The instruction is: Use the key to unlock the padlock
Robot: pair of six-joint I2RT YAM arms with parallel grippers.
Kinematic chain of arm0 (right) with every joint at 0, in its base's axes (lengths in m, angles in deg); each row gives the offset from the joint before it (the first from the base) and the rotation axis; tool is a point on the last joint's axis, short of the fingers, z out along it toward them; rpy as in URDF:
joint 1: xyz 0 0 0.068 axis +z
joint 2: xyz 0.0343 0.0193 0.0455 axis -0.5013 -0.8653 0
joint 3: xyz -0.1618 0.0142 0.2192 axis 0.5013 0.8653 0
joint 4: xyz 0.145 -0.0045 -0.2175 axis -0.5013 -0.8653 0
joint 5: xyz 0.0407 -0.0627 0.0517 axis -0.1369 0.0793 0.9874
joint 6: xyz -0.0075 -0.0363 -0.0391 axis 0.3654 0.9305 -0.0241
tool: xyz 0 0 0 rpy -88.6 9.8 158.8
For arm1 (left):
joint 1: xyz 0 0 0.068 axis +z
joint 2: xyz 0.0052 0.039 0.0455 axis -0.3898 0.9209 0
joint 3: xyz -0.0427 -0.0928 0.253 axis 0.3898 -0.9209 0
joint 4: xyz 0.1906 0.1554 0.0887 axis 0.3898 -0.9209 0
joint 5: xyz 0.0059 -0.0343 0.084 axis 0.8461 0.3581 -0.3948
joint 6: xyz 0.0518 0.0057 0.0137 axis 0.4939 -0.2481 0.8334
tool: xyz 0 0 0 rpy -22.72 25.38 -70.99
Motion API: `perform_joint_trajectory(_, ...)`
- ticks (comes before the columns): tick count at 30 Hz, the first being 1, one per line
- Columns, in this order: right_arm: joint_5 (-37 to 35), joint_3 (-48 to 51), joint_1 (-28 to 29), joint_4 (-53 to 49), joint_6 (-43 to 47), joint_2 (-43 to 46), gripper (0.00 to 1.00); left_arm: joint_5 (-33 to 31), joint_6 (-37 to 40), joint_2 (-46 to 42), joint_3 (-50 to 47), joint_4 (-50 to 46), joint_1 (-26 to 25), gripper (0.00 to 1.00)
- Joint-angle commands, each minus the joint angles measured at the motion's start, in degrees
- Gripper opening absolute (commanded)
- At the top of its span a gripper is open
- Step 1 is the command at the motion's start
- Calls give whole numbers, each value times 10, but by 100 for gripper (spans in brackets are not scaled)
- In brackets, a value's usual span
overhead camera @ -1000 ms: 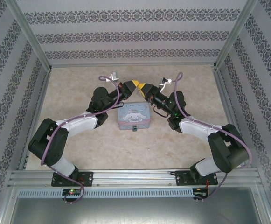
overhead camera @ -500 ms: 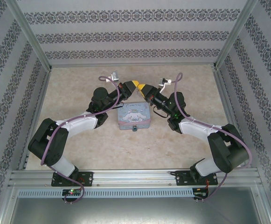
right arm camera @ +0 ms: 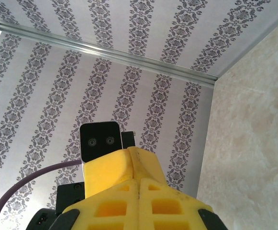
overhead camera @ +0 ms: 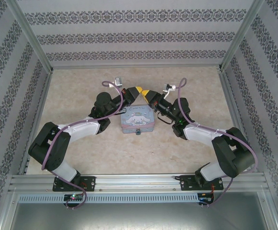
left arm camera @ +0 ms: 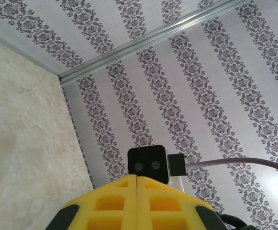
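Note:
The padlock [overhead camera: 138,132] is a tiny dark-teal piece hanging at the front edge of the pale-blue cartoon tin [overhead camera: 138,118]. Behind and above the tin, my left gripper [overhead camera: 137,90] and right gripper [overhead camera: 147,93] meet tip to tip. In the left wrist view my left gripper [left arm camera: 137,177] has its yellow fingers pressed together, with nothing visible between them. My right gripper [right arm camera: 139,182] is likewise shut, and the left gripper's yellow fingers [right arm camera: 119,167] lie against its tips. The key is hidden.
Patterned walls [overhead camera: 134,38] with metal frame posts enclose the beige tabletop [overhead camera: 186,153] on three sides. Each wrist view faces the other arm's black camera block [left arm camera: 148,164] [right arm camera: 99,141]. A metal rail [overhead camera: 139,182] runs along the near edge.
Both gripper tips have shifted slightly toward the tin while staying together. The tin and padlock have not moved.

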Motion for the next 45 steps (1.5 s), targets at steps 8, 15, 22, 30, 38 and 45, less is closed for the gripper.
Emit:
perform_joint_trajectory(8, -18, 16, -3, 5, 2, 9, 0, -36, 4, -56, 0, -25, 6, 52)
perform_joint_trajectory(15, -5, 37, -12, -6, 8, 26, 0, -46, 49, -143, -16, -189, 21, 91)
perform_joint_trajectory(22, 11, 54, -21, -61, 32, 47, 0, -36, 178, -201, 9, -494, 21, 97)
perform_joint_trajectory(30, 8, 31, -27, -229, 113, 66, 0, -79, 226, -266, -80, -608, -10, 98)
perform_joint_trajectory(38, 6, 9, -23, -221, 103, -7, 0, -102, 247, -260, -151, -573, -73, 94)
perform_joint_trajectory(45, 8, -18, -3, -240, 111, -39, 0, -132, 277, -215, -171, -497, -123, 95)
